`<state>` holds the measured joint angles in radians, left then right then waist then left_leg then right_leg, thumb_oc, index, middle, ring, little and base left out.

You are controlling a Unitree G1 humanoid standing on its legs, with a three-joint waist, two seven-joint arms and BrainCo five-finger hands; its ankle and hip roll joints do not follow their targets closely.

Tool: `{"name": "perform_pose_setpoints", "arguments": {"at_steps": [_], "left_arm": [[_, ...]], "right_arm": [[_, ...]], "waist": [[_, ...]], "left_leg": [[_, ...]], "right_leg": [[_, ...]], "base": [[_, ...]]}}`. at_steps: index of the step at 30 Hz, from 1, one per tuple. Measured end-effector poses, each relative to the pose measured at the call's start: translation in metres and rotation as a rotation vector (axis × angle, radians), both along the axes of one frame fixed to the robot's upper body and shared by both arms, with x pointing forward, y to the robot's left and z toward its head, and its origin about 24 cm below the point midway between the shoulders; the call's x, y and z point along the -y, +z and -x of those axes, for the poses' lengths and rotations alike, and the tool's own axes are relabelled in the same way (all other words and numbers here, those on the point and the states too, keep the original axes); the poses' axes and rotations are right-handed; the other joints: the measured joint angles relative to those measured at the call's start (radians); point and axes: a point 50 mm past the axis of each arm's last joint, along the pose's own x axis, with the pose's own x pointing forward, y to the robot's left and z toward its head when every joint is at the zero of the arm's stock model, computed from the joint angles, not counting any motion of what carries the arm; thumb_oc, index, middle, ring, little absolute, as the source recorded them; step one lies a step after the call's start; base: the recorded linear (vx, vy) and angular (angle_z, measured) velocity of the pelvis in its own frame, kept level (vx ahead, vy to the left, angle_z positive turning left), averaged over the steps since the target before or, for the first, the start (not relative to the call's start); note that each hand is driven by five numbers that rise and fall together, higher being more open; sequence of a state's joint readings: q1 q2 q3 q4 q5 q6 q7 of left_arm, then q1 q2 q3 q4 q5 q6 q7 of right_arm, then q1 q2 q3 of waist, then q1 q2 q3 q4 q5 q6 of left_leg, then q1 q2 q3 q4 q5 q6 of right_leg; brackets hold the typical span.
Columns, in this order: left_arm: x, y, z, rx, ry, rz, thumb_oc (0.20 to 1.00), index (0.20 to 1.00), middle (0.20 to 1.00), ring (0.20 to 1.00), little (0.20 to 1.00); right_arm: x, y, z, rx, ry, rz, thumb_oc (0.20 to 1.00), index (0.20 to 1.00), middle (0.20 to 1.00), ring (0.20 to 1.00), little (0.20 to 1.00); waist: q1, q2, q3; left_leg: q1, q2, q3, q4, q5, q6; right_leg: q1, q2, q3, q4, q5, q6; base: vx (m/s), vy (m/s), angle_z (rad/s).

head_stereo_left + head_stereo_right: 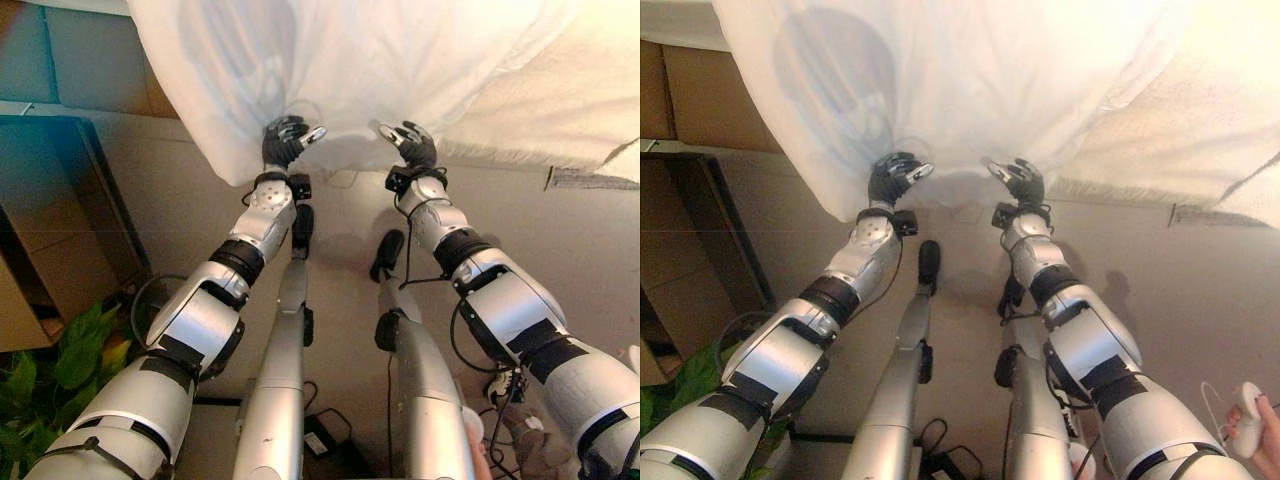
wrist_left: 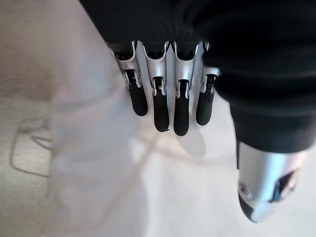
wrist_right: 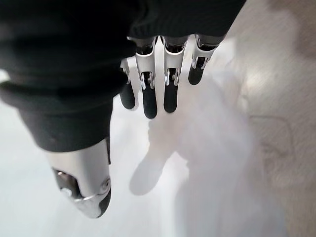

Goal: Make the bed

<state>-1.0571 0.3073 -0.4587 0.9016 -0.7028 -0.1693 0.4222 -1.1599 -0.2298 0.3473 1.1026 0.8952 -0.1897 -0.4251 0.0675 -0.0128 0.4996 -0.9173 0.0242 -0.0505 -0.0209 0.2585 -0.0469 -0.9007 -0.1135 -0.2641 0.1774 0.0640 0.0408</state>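
Sheet [image 1: 350, 70] hangs off the bed at twelve o'clock; left hand [image 1: 285, 138] and right hand [image 1: 410, 142] reach its hem, fingers [image 2: 160, 111] relaxed, holding nothing. Thin fabric could slip from a shallow pinch.

A white sheet [image 1: 340, 70] drapes over the bed [image 1: 560, 110] and hangs off its near edge toward the floor [image 1: 600, 260].

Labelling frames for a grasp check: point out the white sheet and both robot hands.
white sheet [image 1: 400, 60], left eye view, its hanging middle.
left hand [image 1: 284, 140], left eye view, dark back.
right hand [image 1: 412, 145], left eye view, dark back.
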Motion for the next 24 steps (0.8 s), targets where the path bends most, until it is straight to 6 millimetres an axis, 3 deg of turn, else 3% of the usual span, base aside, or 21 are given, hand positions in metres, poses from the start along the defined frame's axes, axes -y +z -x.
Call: {"name": "perform_pose_setpoints", "arguments": {"at_steps": [2, 6, 8, 9, 11, 15, 19, 22, 24], "left_arm": [[-0.008, -0.015, 0.002, -0.047, 0.025, 0.002, 1.0, 1.0, 1.0, 1.0, 1.0], [-0.045, -0.07, 0.015, -0.215, 0.137, 0.04, 1.0, 1.0, 1.0, 1.0, 1.0], [-0.077, -0.112, 0.034, -0.335, 0.25, 0.101, 1.0, 1.0, 1.0, 1.0, 1.0], [-0.087, -0.123, 0.041, -0.366, 0.286, 0.12, 1.0, 1.0, 1.0, 1.0, 1.0], [-0.109, -0.158, 0.065, -0.466, 0.374, 0.172, 1.0, 1.0, 1.0, 1.0, 1.0], [-0.127, -0.201, 0.102, -0.594, 0.455, 0.21, 1.0, 1.0, 1.0, 1.0, 1.0], [-0.129, -0.229, 0.129, -0.697, 0.476, 0.206, 1.0, 1.0, 1.0, 1.0, 1.0], [-0.117, -0.25, 0.146, -0.782, 0.432, 0.192, 1.0, 1.0, 1.0, 1.0, 1.0], [-0.112, -0.267, 0.165, -0.843, 0.389, 0.161, 1.0, 1.0, 1.0, 1.0, 1.0]], "right_arm": [[0.007, -0.009, 0.002, -0.023, -0.025, -0.027, 1.0, 1.0, 1.0, 1.0, 1.0], [0.034, -0.059, 0.015, -0.136, -0.121, -0.107, 1.0, 1.0, 1.0, 1.0, 1.0], [0.058, -0.1, 0.032, -0.254, -0.205, -0.137, 1.0, 1.0, 1.0, 1.0, 1.0], [0.065, -0.112, 0.038, -0.285, -0.232, -0.148, 1.0, 1.0, 1.0, 1.0, 1.0], [0.095, -0.153, 0.066, -0.398, -0.338, -0.17, 1.0, 1.0, 1.0, 1.0, 1.0], [0.119, -0.204, 0.111, -0.552, -0.441, -0.182, 1.0, 1.0, 1.0, 1.0, 1.0], [0.121, -0.236, 0.142, -0.664, -0.456, -0.17, 1.0, 1.0, 1.0, 1.0, 1.0], [0.118, -0.256, 0.164, -0.74, -0.407, -0.121, 1.0, 1.0, 1.0, 1.0, 1.0], [0.113, -0.27, 0.18, -0.794, -0.348, -0.074, 1.0, 1.0, 1.0, 1.0, 1.0]], "waist": [[-0.001, 0.0, 0.0], [-0.01, 0.001, 0.0], [-0.024, 0.002, 0.001], [-0.026, 0.002, 0.001], [-0.031, 0.003, 0.002], [-0.051, 0.008, 0.004], [-0.055, 0.014, 0.008], [-0.066, 0.021, 0.014], [-0.075, 0.02, 0.014]], "left_leg": [[0.005, 0.0, 0.005, 0.002, 0.0, 0.0], [0.021, 0.001, 0.023, 0.005, 0.0, 0.0], [0.039, -0.004, 0.029, 0.005, 0.0, 0.0], [0.044, -0.004, 0.031, 0.004, -0.001, -0.001], [0.056, -0.006, 0.039, 0.005, -0.004, -0.005], [0.095, -0.021, 0.044, 0.015, -0.005, -0.004], [0.136, -0.022, 0.052, 0.045, -0.016, 0.005], [0.249, -0.02, 0.054, 0.074, -0.039, 0.01], [0.388, -0.015, 0.062, 0.072, -0.056, 0.007]], "right_leg": [[0.002, -0.001, 0.003, 0.004, 0.0, 0.0], [0.003, -0.007, 0.005, 0.019, -0.001, 0.0], [0.006, -0.016, 0.006, 0.048, -0.014, -0.002], [0.006, -0.018, 0.007, 0.056, -0.019, 0.0], [0.005, -0.024, 0.011, 0.084, -0.031, 0.001], [0.003, -0.052, 0.024, 0.183, -0.075, -0.011], [0.032, -0.056, 0.04, 0.239, -0.101, -0.014], [0.153, -0.059, 0.038, 0.257, -0.118, -0.023], [0.304, -0.05, 0.037, 0.229, -0.135, -0.012]], "base": [[-0.03, 0.022, -0.04], [-0.04, 0.03, -0.07], [-0.05, 0.017, -0.02], [-0.05, 0.029, 0.01], [-0.06, 0.035, -0.01], [-0.03, 0.009, 0.09], [-0.01, -0.001, 0.05], [0.0, -0.009, 0.05], [0.04, -0.02, -0.02]]}}
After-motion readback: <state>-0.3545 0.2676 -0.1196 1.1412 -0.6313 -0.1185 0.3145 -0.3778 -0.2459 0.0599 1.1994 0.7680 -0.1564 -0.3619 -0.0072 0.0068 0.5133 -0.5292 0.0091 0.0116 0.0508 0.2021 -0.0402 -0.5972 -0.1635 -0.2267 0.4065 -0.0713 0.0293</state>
